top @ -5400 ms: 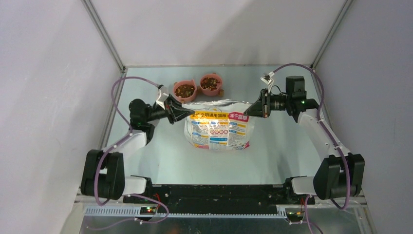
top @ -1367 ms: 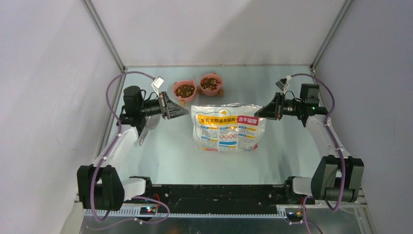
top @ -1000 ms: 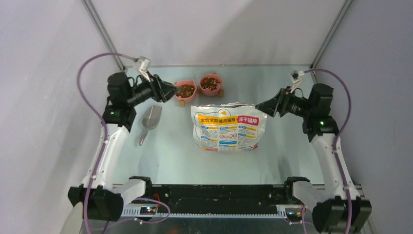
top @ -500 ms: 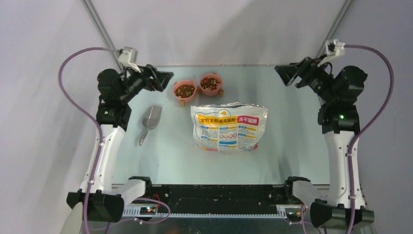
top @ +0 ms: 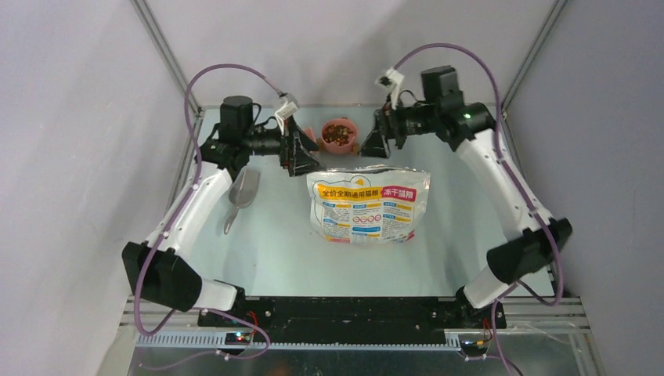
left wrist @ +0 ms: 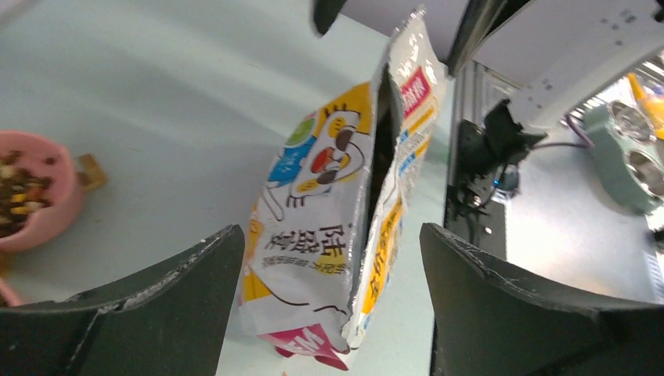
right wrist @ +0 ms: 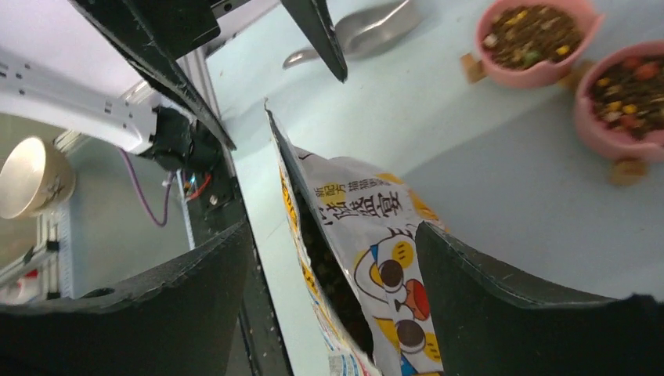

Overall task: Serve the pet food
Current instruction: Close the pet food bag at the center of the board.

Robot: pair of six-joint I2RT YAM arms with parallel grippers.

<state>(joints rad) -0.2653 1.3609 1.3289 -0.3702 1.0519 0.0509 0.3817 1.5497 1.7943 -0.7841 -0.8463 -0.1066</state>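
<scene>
Left gripper (top: pixel 304 160), right gripper (top: pixel 372 146) newly near bowls (right wrist: pixel 521 76) of pet food (right wrist: pixel 532 35)

Seen from above, one of the pink bowls (top: pixel 338 135) behind the bag (top: pixel 368 205) is almost wholly covered by the left gripper (top: pixel 307 155). In the right wrist view the bag's lower end is cut off, the scoop (right wrist: pixel 364 27) beyond the bag is clipped by the top edge, and the pet food (right wrist: pixel 333 270) inside the bag is made out only as a dark mass.
</scene>
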